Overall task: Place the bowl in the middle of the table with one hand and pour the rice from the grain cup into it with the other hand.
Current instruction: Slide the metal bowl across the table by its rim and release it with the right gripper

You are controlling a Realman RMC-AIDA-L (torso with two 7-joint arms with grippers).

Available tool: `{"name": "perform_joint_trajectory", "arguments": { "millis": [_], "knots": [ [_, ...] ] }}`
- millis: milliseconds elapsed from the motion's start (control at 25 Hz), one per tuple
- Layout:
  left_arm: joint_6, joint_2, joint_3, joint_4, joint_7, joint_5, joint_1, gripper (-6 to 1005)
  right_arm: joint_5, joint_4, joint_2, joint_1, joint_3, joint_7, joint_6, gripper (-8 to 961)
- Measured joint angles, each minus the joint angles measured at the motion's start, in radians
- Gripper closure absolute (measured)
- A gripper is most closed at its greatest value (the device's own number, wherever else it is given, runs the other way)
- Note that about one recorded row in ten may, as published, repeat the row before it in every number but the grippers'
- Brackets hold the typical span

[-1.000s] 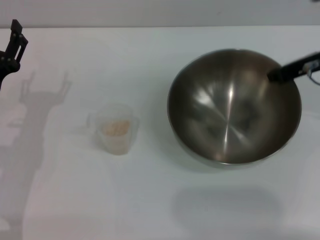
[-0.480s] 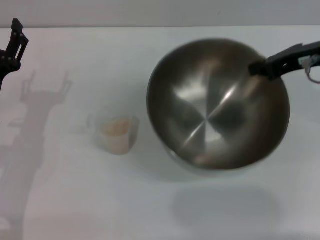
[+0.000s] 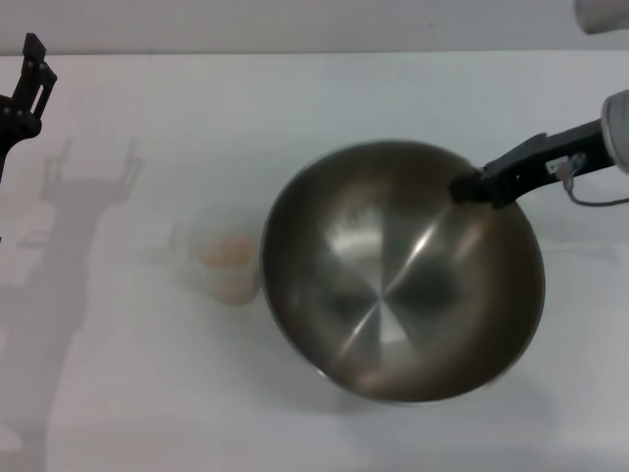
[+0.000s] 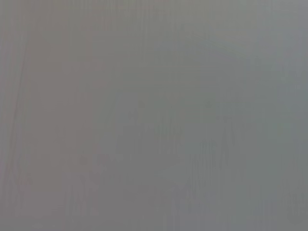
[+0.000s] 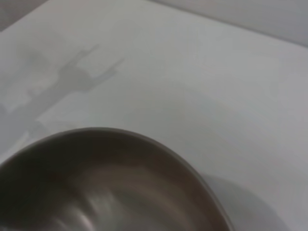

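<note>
Since a moment ago the large round stainless-steel mixing bowl (image 3: 398,275) is travelling leftward and toward the robot, away from the right side of the plain white flat tabletop (image 3: 295,108). It is now sitting nearer the middle and looming larger in the head view. The right gripper (image 3: 470,187) is gripping the bowl's far right rim, its dark fingers clenched on the metal edge, with the arm reaching in from the right. The bowl is tilting so that its shiny brushed inside is facing the head camera; nothing is showing inside it.

Just beside the bowl's left edge, the small translucent frosted plastic measuring cup (image 3: 221,256) is standing upright on the table, and the bowl's rim is covering part of its right side. A loose pile of whitish-beige rice grains (image 3: 226,251) is lying in the cup.

The left gripper (image 3: 25,84) is hanging at the far left edge, well apart from the cup, its fingers spread and holding nothing. Its forked shadow (image 3: 88,182) is falling on the table left of the cup.
</note>
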Motion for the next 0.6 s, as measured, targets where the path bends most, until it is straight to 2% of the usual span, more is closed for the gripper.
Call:
{"name": "perform_joint_trajectory", "arguments": {
  "millis": [240, 600],
  "knots": [
    [0.004, 0.000, 0.000, 0.000, 0.000, 0.003, 0.000, 170, -0.011, 0.074, -0.001, 0.037, -0.015, -0.004, 0.007, 944],
    [0.007, -0.002, 0.006, 0.000, 0.000, 0.004, 0.002, 174, -0.053, 0.116, 0.001, 0.061, -0.031, -0.007, 0.008, 944]
  ]
}}
